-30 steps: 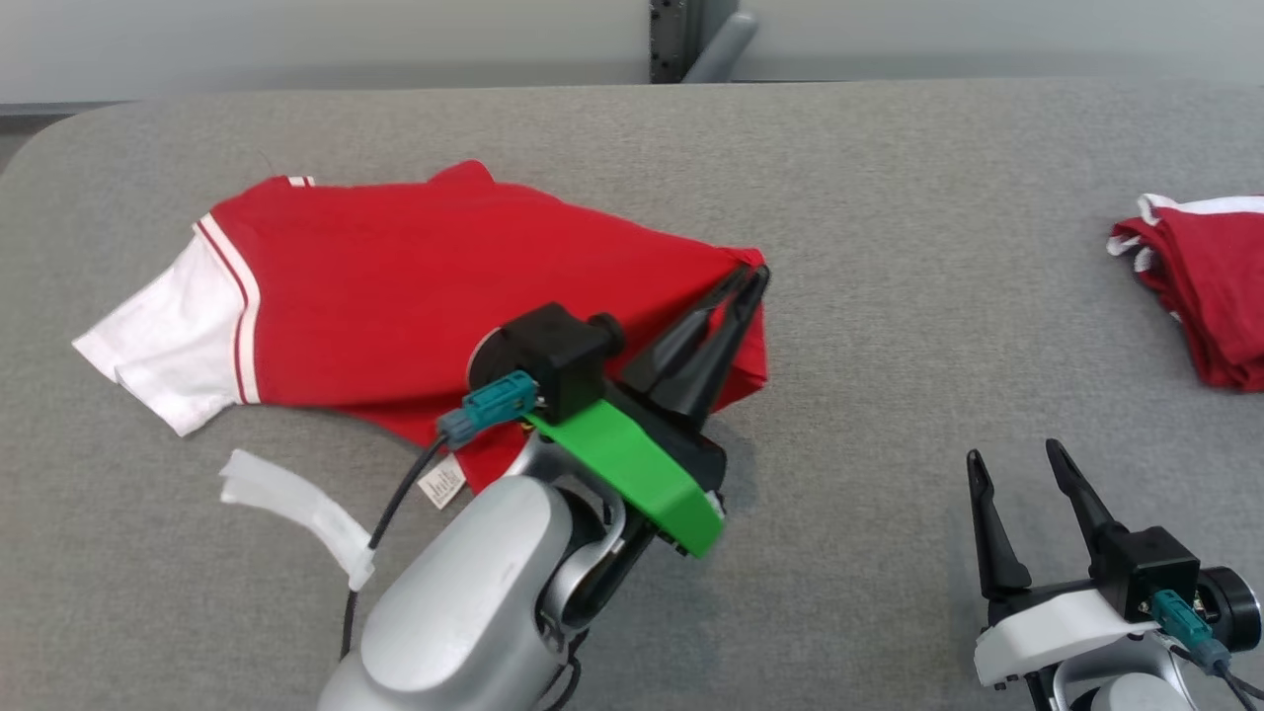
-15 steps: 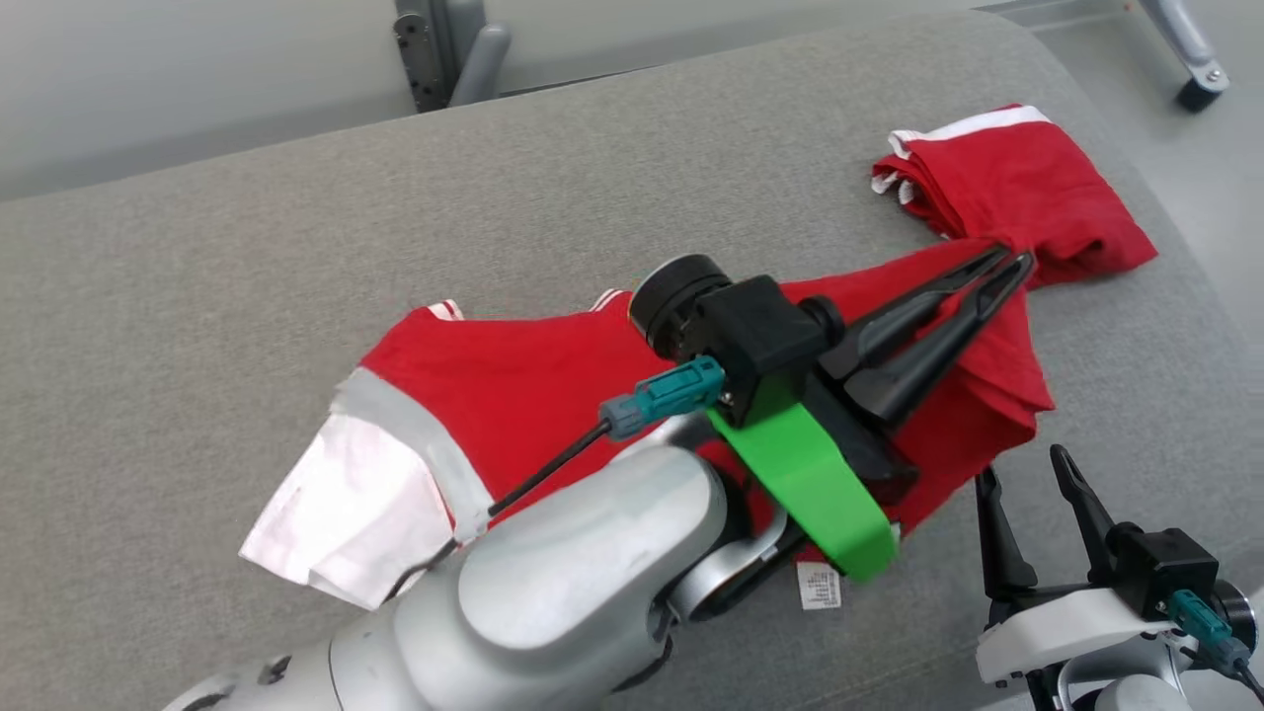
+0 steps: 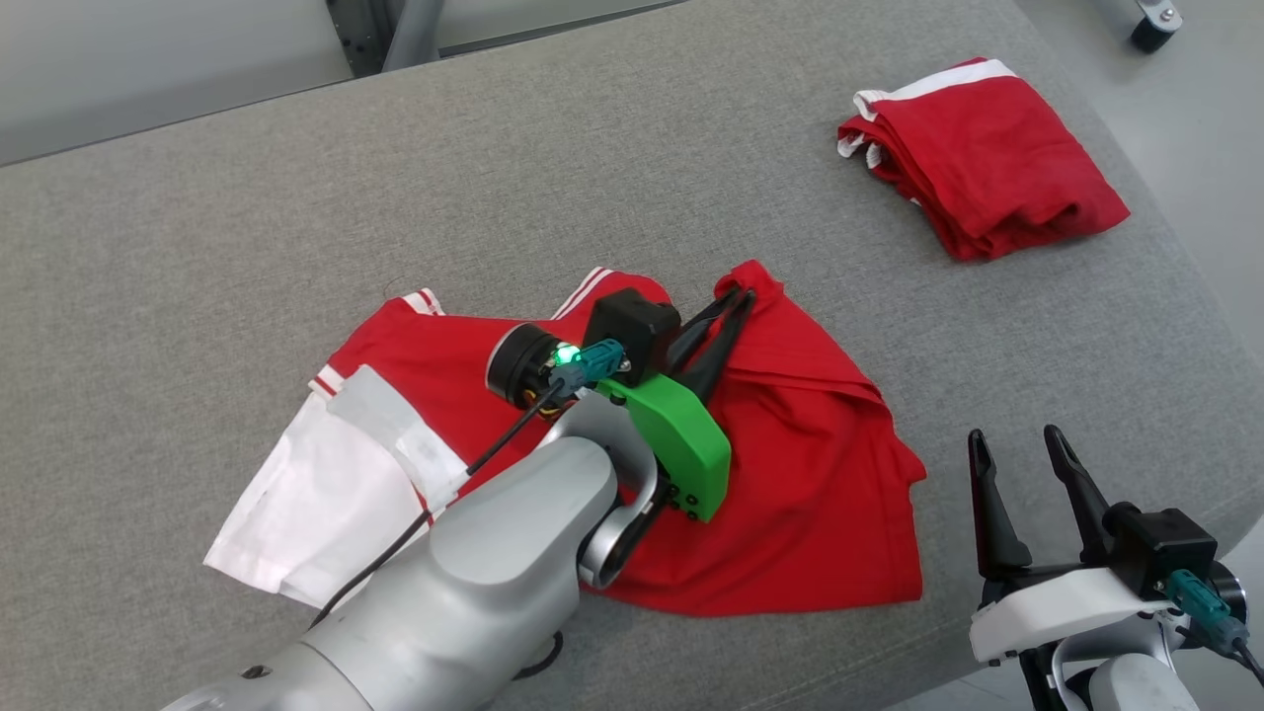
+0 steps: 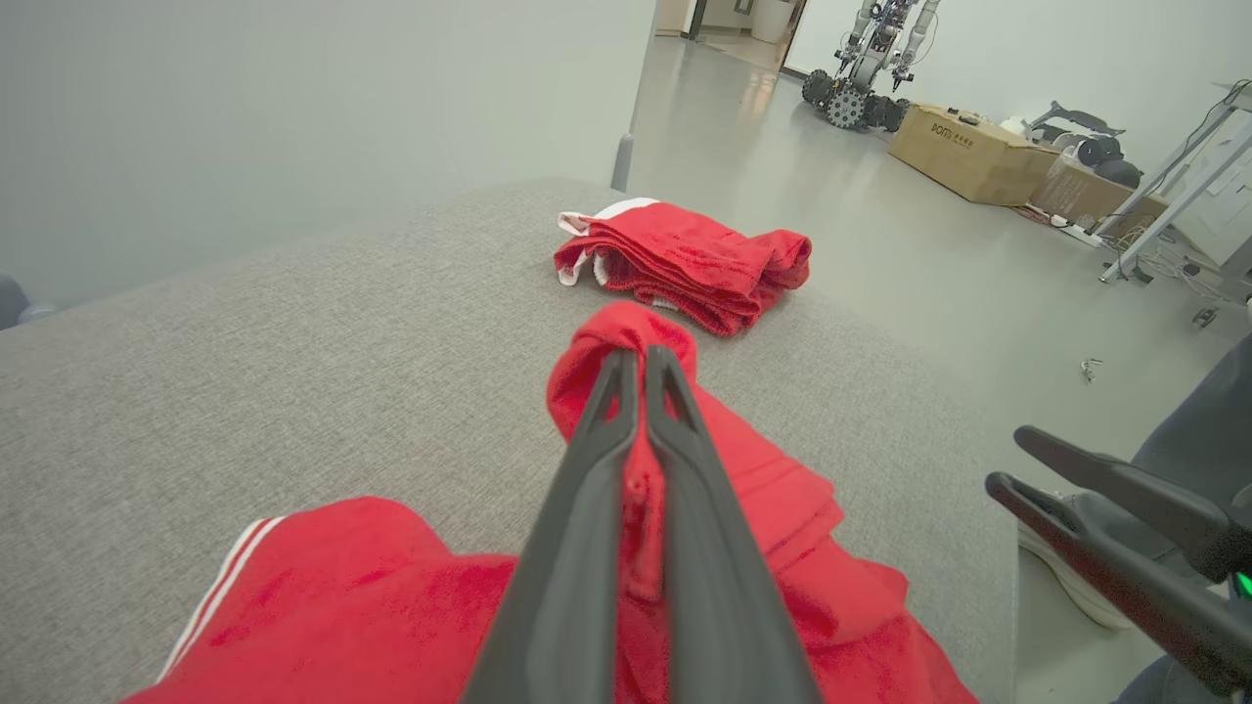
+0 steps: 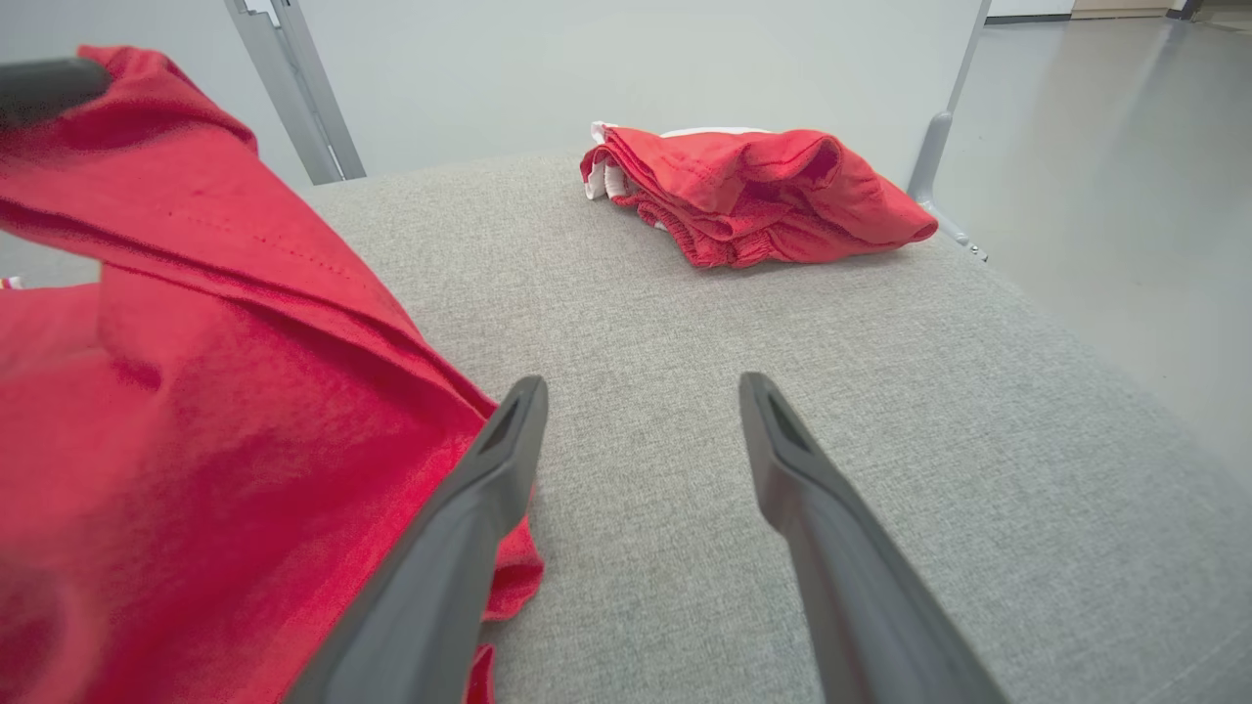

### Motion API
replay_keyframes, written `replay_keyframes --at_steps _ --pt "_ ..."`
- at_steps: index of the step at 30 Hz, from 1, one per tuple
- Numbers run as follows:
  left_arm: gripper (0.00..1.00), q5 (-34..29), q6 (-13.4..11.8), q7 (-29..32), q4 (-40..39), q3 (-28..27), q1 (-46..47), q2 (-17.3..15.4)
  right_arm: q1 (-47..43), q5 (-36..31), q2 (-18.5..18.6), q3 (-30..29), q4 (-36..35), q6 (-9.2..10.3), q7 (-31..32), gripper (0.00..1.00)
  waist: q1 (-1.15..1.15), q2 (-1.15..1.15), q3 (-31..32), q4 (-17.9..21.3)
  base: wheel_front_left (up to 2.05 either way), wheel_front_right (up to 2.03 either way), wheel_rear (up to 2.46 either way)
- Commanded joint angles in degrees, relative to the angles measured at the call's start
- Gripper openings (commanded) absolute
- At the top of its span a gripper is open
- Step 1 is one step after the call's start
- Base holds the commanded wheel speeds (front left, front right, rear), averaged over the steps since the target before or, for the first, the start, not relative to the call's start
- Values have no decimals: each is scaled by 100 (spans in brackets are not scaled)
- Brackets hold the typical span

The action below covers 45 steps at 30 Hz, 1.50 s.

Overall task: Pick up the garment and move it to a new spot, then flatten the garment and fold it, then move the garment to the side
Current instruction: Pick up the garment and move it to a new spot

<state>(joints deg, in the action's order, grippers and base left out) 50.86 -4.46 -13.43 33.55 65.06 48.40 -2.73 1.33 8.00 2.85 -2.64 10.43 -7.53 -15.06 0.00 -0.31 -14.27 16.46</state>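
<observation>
The garment (image 3: 820, 474) is a red shirt with a white sleeve (image 3: 296, 504), lying crumpled on the grey table (image 3: 296, 197). My left gripper (image 3: 743, 294) is shut on a pinch of its red fabric and holds that fold up as a small peak. In the left wrist view the closed fingertips (image 4: 636, 354) clamp the red cloth (image 4: 773, 489), which bulges over them. My right gripper (image 3: 1012, 444) stands open at the lower right, just off the garment's right hem. Its two fingers (image 5: 641, 386) are spread over bare table, with the red cloth (image 5: 196, 391) against the left one.
A second red garment, folded (image 3: 987, 158), lies at the table's far right end (image 4: 685, 259) (image 5: 763, 196). The table's right edge drops to the floor just past it. A cardboard box (image 4: 963, 152) and another robot (image 4: 866, 59) stand far off on the floor.
The head camera has swung to the right. My left gripper, still shut on the cloth, has dragged the garment to the right, and it now lies bunched. The right gripper has stayed open.
</observation>
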Motion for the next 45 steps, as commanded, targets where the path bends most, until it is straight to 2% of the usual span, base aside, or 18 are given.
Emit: replay_keyframes --at_steps 1,6,7,9,10,16,20,21,25,31,35,38,43,45 --pt "0 61 44 -62 245 3 10 -28 70 13 9 7 2 8 -16 100 0 31 -32 -97 0 0 0" --pt "0 96 104 -137 840 33 6 -26 63 -76 9 -30 16 8 -16 100 0 31 11 -268 0 0 0" --pt "6 106 118 -151 897 48 -20 -26 49 -92 10 -42 25 8 -16 100 0 31 25 -302 0 0 0" --pt "66 139 137 -172 960 43 -92 -26 28 -120 10 -43 36 8 -16 100 0 31 67 -363 0 0 0" --pt "100 152 136 -180 975 24 -134 -26 24 -137 11 -33 25 8 -16 100 0 31 92 -388 0 0 0" --pt "100 -280 -119 -172 426 -761 -655 -41 -63 -323 11 -37 -245 8 -16 100 0 31 296 -549 0 0 0" --pt "100 -1075 -445 -167 -509 -1476 -1430 -379 -144 -417 11 -91 -523 8 -16 100 0 31 452 -702 0 0 0" --pt "100 -1075 -445 -167 -509 -1476 -1430 -379 -144 -417 11 -91 -523 8 -16 100 0 31 452 -702 0 0 0" --pt "100 -1710 -698 -169 -1444 -2175 -2382 -710 -296 -553 11 -211 -802 8 -16 100 0 31 591 -922 0 0 0" --pt "100 -2477 -817 -170 -2285 -3177 -3608 -1086 -507 -770 9 -533 -1175 7 -16 100 0 31 786 -1316 0 0 0" --pt "100 -2962 -672 -169 -2698 -3894 -4275 -1120 -631 -915 13 -706 -1315 8 -16 100 0 31 898 -1542 0 0 0" --pt "100 -3248 -533 -170 -2840 -4411 -4729 -1013 -763 -1001 12 -821 -1365 8 -16 100 0 31 1002 -1683 0 0 0" --pt "100 -3644 -174 -170 -2878 -5108 -5336 -858 -978 -1047 11 -1055 -1346 8 -16 100 0 31 1214 -1853 0 0 0" --pt "100 -3841 54 -170 -2920 -5493 -5640 -746 -1087 -1078 9 -1172 -1305 8 -16 100 0 31 1304 -1890 0 0 0"
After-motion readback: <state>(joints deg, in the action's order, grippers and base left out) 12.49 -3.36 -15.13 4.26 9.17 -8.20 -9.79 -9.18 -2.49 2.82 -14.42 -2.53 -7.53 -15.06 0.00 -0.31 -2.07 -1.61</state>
